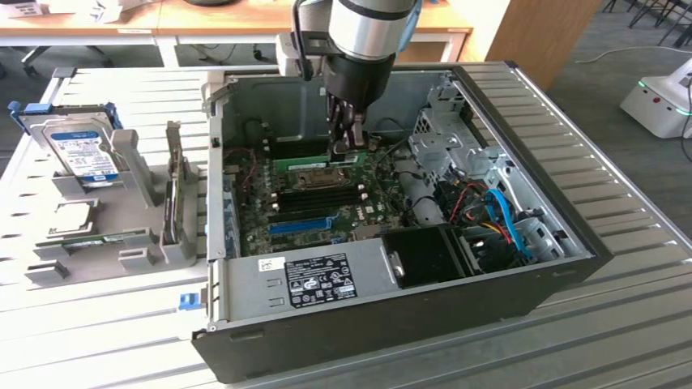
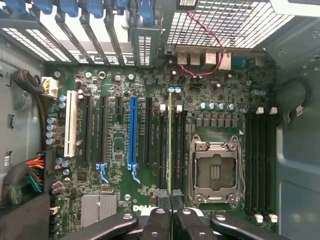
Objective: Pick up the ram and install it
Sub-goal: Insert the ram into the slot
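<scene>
Hand (image 2: 170, 204) clamped on the green ram (image 2: 170, 145), edge-on above motherboard (image 2: 118, 150) marked DELL

An open computer case (image 1: 378, 324) lies on the slatted surface (image 1: 97, 340), its motherboard (image 1: 324, 203) showing a blue slot (image 2: 132, 130) and a bare processor socket (image 2: 215, 170), blue cables (image 1: 508, 223) at the case's three o'clock, and at its nine o'clock a blue-labelled hard drive (image 1: 84, 154) stands in a grey rack (image 1: 162, 235).
</scene>
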You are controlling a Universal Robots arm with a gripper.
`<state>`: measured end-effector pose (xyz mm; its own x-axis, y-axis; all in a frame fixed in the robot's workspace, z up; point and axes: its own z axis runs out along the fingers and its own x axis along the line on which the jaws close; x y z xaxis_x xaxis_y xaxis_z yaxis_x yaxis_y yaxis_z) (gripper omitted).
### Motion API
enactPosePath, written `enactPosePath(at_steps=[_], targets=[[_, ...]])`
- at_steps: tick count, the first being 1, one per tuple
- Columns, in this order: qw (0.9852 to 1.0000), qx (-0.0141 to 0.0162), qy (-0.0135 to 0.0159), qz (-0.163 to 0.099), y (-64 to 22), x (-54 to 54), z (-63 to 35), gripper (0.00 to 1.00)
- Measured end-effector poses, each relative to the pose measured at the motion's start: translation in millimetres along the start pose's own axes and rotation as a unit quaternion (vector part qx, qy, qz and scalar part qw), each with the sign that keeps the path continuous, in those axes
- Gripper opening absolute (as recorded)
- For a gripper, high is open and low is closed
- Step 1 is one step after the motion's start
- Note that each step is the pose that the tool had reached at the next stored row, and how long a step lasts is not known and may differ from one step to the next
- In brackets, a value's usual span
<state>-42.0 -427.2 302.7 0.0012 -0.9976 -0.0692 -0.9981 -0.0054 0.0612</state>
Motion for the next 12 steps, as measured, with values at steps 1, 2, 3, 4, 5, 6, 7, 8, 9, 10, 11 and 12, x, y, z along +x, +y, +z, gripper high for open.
enactPosePath(at_steps=[1,2,3,4,5,6,7,8,9,10,11,12], targets=[[1.0,0.0,0.0,0.0,-0.1,0.1,1.6,0.12],[1.0,0.0,0.0,0.0,-0.2,0.2,3.2,0.12],[1.0,0.0,0.0,0.0,-0.3,0.3,4.7,0.12],[1.0,0.0,0.0,0.0,-0.4,0.4,6.2,0.12],[1.0,0.0,0.0,0.0,-0.5,0.5,7.6,0.12],[1.0,0.0,0.0,0.0,-0.6,0.6,9.1,0.12],[1.0,0.0,0.0,0.0,-0.7,0.8,10.7,0.12],[1.0,0.0,0.0,0.0,-0.8,0.9,12.4,0.12],[1.0,0.0,0.0,0.0,-0.9,1.0,14.2,0.12],[1.0,0.0,0.0,0.0,-1.0,1.1,15.8,0.12],[1.0,0.0001,0.0,0.0,-1.1,1.2,17.3,0.12],[1.0,0.0001,0.0,0.0,-1.2,1.3,18.7,0.12]])
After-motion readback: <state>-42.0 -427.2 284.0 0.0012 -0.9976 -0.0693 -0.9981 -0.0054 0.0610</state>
